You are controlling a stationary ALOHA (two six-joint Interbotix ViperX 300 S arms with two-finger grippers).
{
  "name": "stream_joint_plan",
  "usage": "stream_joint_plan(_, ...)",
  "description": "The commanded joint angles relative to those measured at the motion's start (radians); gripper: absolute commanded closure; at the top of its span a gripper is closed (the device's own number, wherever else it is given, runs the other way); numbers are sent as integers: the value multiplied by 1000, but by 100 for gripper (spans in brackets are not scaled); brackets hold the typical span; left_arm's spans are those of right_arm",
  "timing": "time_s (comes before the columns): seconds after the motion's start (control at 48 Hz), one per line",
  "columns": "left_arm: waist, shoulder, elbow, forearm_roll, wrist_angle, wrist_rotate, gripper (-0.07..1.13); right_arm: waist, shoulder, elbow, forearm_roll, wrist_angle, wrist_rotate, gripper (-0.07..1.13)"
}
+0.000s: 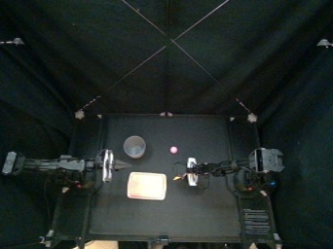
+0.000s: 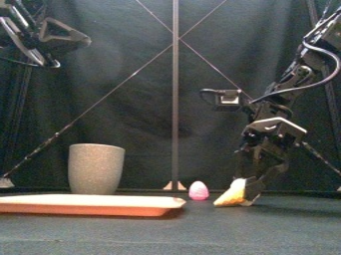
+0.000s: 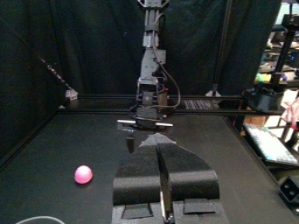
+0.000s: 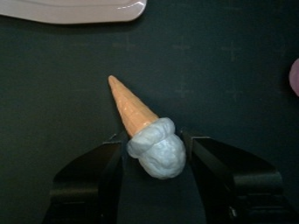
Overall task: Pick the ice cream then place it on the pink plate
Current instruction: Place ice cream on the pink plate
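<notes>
The ice cream (image 4: 142,122) is sitting low over the table (image 1: 196,209), a bit right of the middle. It is well away from the front edge, the back edge and the right edge. The right gripper (image 4: 158,142) is holding it. Its two fingers are pressing on the round top part, one on each side. The pointy end is sticking out toward the pink plate (image 1: 146,186). I cannot tell if the ice cream is touching the table or hanging just above it.

The pink plate is lying flat, left of the middle and closer to the front. Nothing is lying on it. Bare black table is showing between the plate's right edge and the ice cream, so that way is open. There is also bare table between the plate and the front edge.

A small pink egg (image 1: 173,151) is standing behind that open strip, near the ice cream but not touching it. A tall grey cup (image 1: 135,146) is standing behind the plate, left of the egg and apart from it.

The left gripper (image 3: 160,144) is hanging just past the plate's back left corner. Its fingers are pressed together with nothing in them.

The ice cream is looking like a toy. It has a long orange cone with a sharp tip and a bumpy white scoop.
</notes>
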Motion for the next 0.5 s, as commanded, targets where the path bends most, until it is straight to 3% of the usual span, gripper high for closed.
stream_joint_plan(0.021, 2, 3, -12, 2, -5, 2, 109, 3, -15, -21, 2, 0, -2, 40)
stream_joint_plan(0.125, 2, 3, -12, 3, -5, 2, 109, 2, -20, -40, -3, 2, -3, 48)
stream_joint_plan(0.5, 2, 2, -12, 2, -5, 2, 109, 72, 15, -290, -5, 44, -8, 48)
